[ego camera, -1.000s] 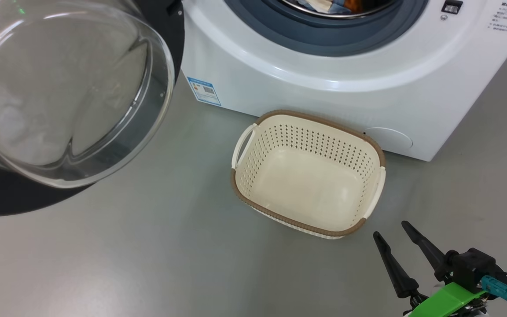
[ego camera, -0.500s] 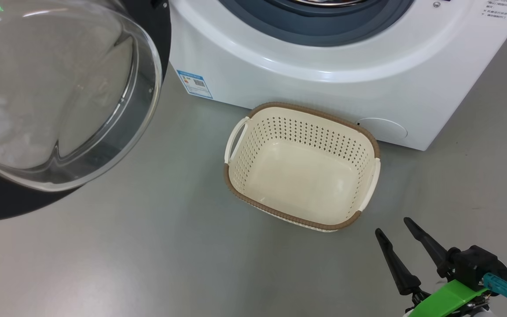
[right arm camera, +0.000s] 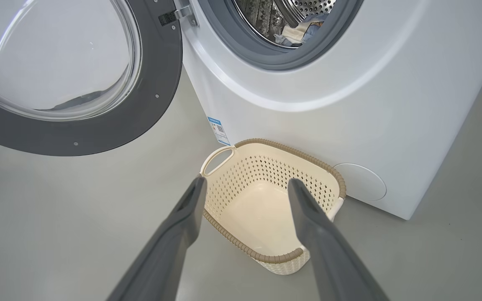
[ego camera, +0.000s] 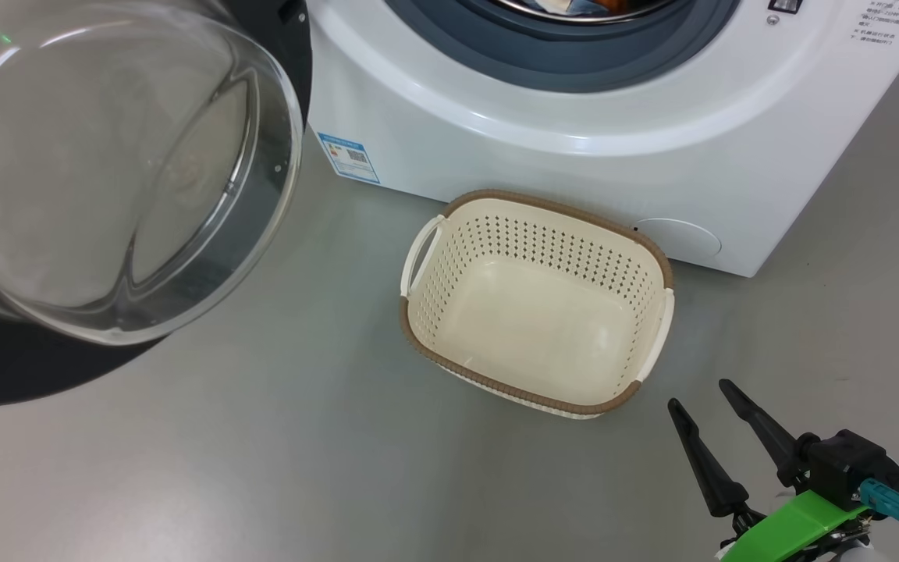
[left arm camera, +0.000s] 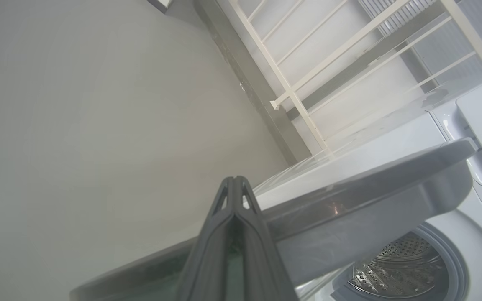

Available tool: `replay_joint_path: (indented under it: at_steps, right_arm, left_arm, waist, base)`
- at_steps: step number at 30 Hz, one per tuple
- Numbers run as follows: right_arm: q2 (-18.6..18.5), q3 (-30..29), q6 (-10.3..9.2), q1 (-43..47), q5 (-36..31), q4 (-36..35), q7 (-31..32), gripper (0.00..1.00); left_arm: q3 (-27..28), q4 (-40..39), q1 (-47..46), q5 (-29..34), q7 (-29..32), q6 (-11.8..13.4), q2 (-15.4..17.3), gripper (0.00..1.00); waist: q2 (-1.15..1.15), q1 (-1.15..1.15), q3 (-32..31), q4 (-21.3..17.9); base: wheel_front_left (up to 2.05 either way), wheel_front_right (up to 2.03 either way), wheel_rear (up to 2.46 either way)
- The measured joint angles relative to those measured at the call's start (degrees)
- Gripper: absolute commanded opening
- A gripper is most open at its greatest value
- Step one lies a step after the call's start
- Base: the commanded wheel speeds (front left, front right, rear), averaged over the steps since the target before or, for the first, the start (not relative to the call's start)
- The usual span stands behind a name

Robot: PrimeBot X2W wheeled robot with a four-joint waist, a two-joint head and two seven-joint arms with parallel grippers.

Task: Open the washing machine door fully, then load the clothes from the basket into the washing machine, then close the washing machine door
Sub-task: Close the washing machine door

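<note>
The washing machine door (ego camera: 20, 375) stands swung open at the left, its glass bowl bulging toward me. The white washing machine (ego camera: 574, 156) fills the top, with the clothes (right arm camera: 297, 31) lying inside its steel drum. The cream basket (ego camera: 543, 204) sits empty on the floor against the machine's front. My right gripper (ego camera: 699, 394) hovers open at the lower right, just off the basket's near right corner; the right wrist view looks between its fingertips down into the basket (right arm camera: 291, 152). My left gripper (left arm camera: 233, 179) is shut, its tips by the door's grey edge (left arm camera: 370, 196); contact cannot be told.
Bare grey floor (ego camera: 301, 437) spreads in front of the basket and under the open door. A blue label (ego camera: 348, 156) sits low on the machine's front left and a round service flap (ego camera: 680, 238) at its lower right. A cream metal rack (left arm camera: 308, 75) stands behind the machine.
The head camera dipped and came back, shifting the whole picture. The door has shifted a little, its rim lower relative to the basket; the basket and my right gripper nearly hold their places relative to each other.
</note>
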Motion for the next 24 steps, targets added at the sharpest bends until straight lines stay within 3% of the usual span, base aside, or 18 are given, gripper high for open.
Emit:
replay_joint_path:
  at_steps: [24]
  right_arm:
    - [0.6,-1.3,0.0,1.3,0.0,-0.1,0.0,1.0]
  left_arm:
    - [-0.3,-10.6,6.9,-4.1,13.3,0.0,1.2,0.0]
  waist:
    - [0.0,0.0,-3.3,0.4]
  base:
    - [0.0,0.0,0.0]
